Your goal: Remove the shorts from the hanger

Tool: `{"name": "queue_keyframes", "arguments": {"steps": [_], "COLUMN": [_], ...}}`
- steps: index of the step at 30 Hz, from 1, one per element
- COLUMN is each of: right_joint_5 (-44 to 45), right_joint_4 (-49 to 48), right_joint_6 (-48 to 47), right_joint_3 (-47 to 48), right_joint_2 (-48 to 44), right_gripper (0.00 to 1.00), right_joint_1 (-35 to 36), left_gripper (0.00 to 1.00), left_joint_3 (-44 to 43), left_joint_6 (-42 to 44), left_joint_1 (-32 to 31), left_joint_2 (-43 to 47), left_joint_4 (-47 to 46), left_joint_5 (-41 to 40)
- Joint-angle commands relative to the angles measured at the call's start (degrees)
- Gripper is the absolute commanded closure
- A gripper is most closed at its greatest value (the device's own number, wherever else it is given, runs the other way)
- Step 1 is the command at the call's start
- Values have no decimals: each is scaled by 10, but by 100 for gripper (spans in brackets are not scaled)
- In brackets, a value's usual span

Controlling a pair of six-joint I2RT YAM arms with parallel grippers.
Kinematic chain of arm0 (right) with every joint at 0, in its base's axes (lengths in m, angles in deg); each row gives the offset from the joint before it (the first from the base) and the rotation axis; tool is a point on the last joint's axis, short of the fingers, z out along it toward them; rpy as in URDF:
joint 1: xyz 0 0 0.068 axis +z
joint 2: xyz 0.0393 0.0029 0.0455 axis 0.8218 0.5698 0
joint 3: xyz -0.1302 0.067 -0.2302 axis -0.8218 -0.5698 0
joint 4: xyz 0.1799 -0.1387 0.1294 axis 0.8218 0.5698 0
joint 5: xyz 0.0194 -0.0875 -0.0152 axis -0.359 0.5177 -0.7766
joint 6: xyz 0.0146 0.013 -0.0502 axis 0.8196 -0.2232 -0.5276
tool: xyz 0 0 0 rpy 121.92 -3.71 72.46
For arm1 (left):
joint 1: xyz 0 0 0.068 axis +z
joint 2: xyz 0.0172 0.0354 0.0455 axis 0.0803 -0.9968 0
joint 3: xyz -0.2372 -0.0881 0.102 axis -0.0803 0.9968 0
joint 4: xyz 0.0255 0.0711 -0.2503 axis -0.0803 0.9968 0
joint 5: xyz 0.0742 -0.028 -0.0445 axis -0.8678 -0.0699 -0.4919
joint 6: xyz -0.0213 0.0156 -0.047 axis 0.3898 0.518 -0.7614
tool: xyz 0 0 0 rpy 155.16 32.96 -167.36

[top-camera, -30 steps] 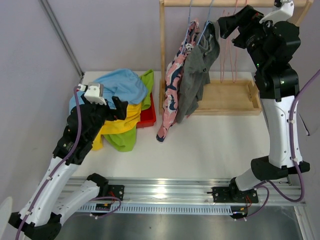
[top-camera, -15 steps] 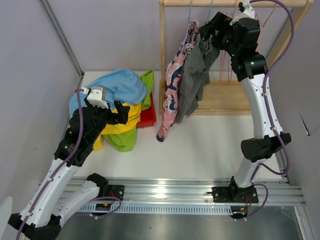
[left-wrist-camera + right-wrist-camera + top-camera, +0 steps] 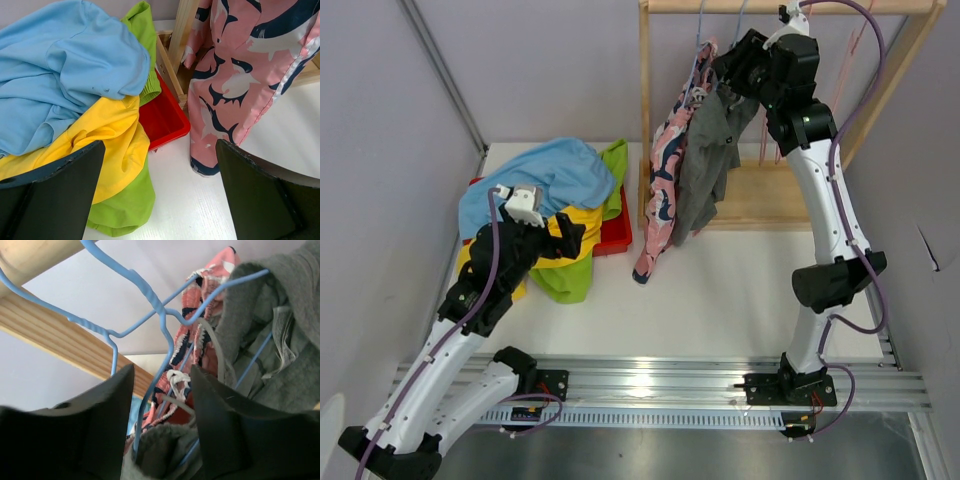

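Dark grey shorts (image 3: pixel 710 160) and pink shorts with a navy-and-white print (image 3: pixel 663 170) hang on blue wire hangers (image 3: pixel 145 295) from the wooden rack. High at the rail, my right gripper (image 3: pixel 728 72) has its jaws closed in on the grey shorts' bunched waistband (image 3: pixel 165 450), with a blue hanger wire also between them. Light blue (image 3: pixel 545 175), yellow (image 3: pixel 582 222) and lime green shorts (image 3: pixel 565 283) lie piled at the left. My left gripper (image 3: pixel 575 232) hovers wide open beside that pile, holding nothing (image 3: pixel 160 200).
A red bin (image 3: pixel 616 235) sits under the pile, against the rack's post (image 3: pixel 645 110). The rack's wooden base tray (image 3: pixel 770 195) lies behind the hanging shorts. Thin pink hangers (image 3: pixel 780 100) dangle empty at the right. A grey wall bounds the left side.
The right arm swung left from the rack's right end to the hangers, and its jaws narrowed around the grey shorts' waistband. The left gripper shifted slightly right and down.
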Motion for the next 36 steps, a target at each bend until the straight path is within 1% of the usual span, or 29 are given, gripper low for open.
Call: {"name": "queue_keyframes", "arguments": {"steps": [1, 2, 3, 4, 7, 8, 12, 15, 16, 18, 21, 24, 28, 29, 32, 33, 34, 35, 36], "right_joint_5": [-7, -8, -11, -14, -15, -14, -11, -3, 3, 8, 15, 20, 20, 30, 38, 38, 40, 44, 46], "right_joint_4": [-21, -23, -24, -27, -23, -22, -21, -23, -23, -26, -22, -14, -8, -3, 6, 9, 9, 9, 6], "right_joint_6": [11, 13, 13, 17, 15, 15, 3, -9, -11, -18, -24, -29, -34, -34, -33, -33, -32, -31, -28], "right_joint_3": [37, 37, 38, 41, 47, 48, 54, 60, 61, 65, 81, 92, 90, 89, 74, 65, 53, 23, 4], "right_joint_2": [15, 17, 19, 22, 26, 25, 12, -12, -18, -37, -51, -66, -99, -104, -133, -143, -154, -181, -196], "right_gripper": [52, 60, 86, 90, 92, 100, 100, 100, 100, 100, 100, 100, 100, 100, 100, 100, 100, 100, 100], "right_joint_1": [5, 5, 5, 5, 6, 6, 6, 6, 5, 6, 4, 2, 1, 2, 2, 4, 6, 7, 8], "left_gripper": [1, 1, 1, 1, 1, 1, 1, 1, 1, 1, 1, 1, 1, 0, 1, 1, 1, 1, 1], "left_joint_3": [5, 6, 9, 8, 11, 11, 8, -15, -20, -38, -65, -103, -154, -181, -216, -220, -225, -239, -244], "left_joint_6": [4, 6, 7, 7, 9, 10, 17, 18, 22, 26, 32, 37, 35, 35, 27, 25, 25, 29, 33], "left_joint_1": [-4, -4, -4, -4, -4, -4, -6, -22, -38, -55, -95, -149, -191, -201, -243, -273, -290, -333, -358], "left_joint_2": [8, 9, 10, 10, 9, 8, 10, 7, 6, 1, -13, -33, -63, -70, -99, -108, -128, -139, -152], "left_joint_4": [-23, -24, -24, -24, -23, -23, -26, -21, -21, -21, -19, -14, -15, -15, -29, -43, -51, -68, -76], "left_joint_5": [15, 16, 16, 16, 20, 23, 39, 51, 70, 77, 84, 68, 59, 59, 58, 58, 58, 39, 31]}}
